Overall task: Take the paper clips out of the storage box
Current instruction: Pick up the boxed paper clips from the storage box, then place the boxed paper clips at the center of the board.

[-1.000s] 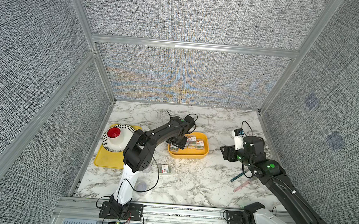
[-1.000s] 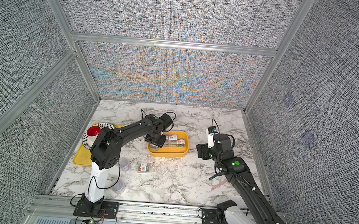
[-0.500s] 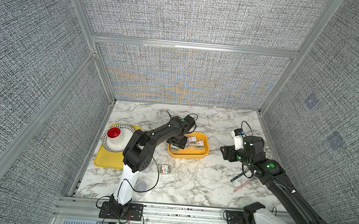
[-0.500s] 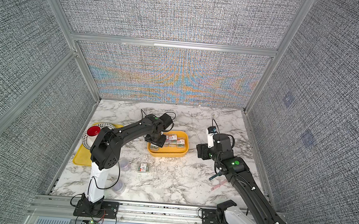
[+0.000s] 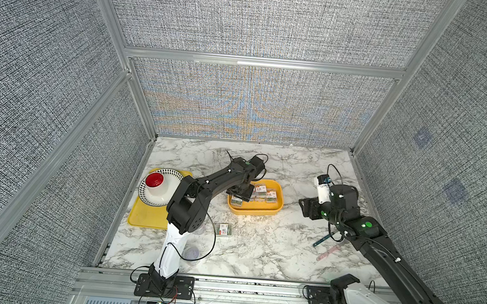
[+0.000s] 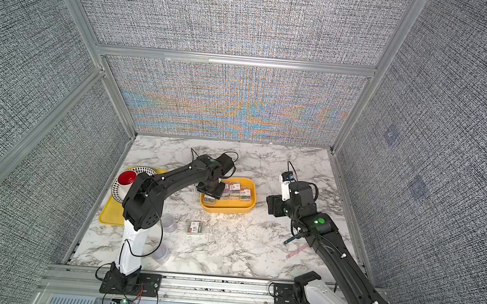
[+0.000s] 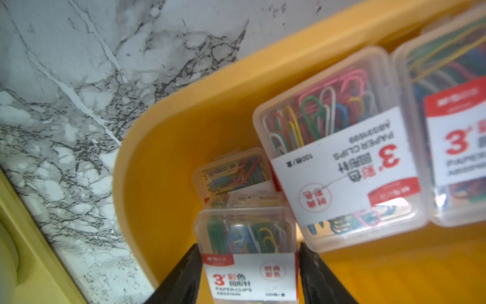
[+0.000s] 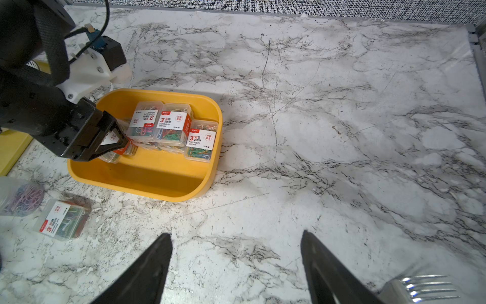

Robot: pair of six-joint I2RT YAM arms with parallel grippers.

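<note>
A white marble-look tabletop (image 5: 257, 257) with grey veins sits inside grey woven-fabric walls (image 5: 246, 25) framed in aluminium. The storage box (image 5: 254, 211), a glossy yellow plastic bin with rounded corners, stands near the middle. The left claw (image 7: 248, 246) reaches into one end of the box, its black fingers closing on both sides of a clear rectangular paper-clip case (image 7: 247, 231), not yet clamping it. The other cases (image 8: 172, 123), clear with white-and-red labels and coloured wire clips, lie stacked inside the box. A loose case (image 5: 224, 230) lies on the marble just in front of the box. The right claw (image 8: 236, 263) hangs well apart from the box, jaws spread, gripping nothing.
</note>
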